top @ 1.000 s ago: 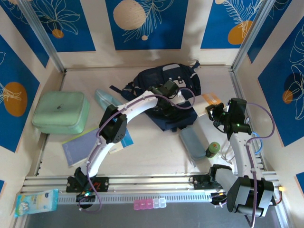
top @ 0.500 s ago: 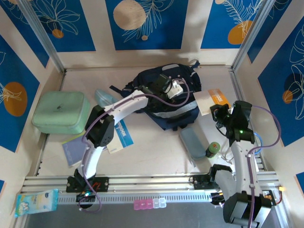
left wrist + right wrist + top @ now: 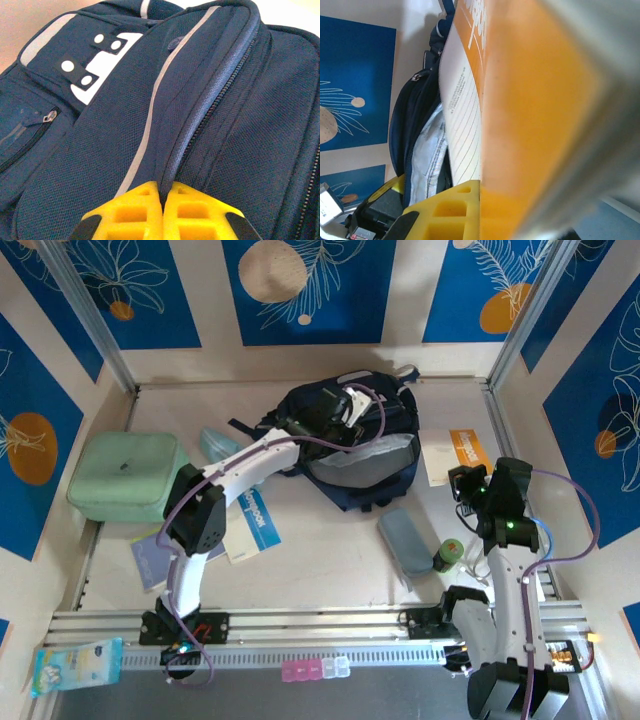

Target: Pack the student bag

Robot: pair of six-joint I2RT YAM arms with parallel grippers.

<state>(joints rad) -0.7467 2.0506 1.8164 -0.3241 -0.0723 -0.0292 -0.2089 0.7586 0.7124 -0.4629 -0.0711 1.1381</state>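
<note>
The student bag, dark navy with grey trim, lies at the back middle of the table. Its main opening gapes and shows pale grey lining. My left gripper is shut on a fold of the bag's fabric beside the zipper. In the left wrist view the yellow fingers pinch that fold of the bag. My right gripper is shut on an orange-and-white notebook, held to the right of the bag. In the right wrist view the notebook stands on edge before the open bag.
A mint-green case sits at the left, with a teal pouch beside it. Two blue books lie under the left arm. A grey-blue pencil pouch and a green bottle lie near the right arm's base.
My left gripper closed on the bag's edge and drew it toward the back, spreading the opening so the grey lining shows. My right gripper carried the notebook a little to the right.
</note>
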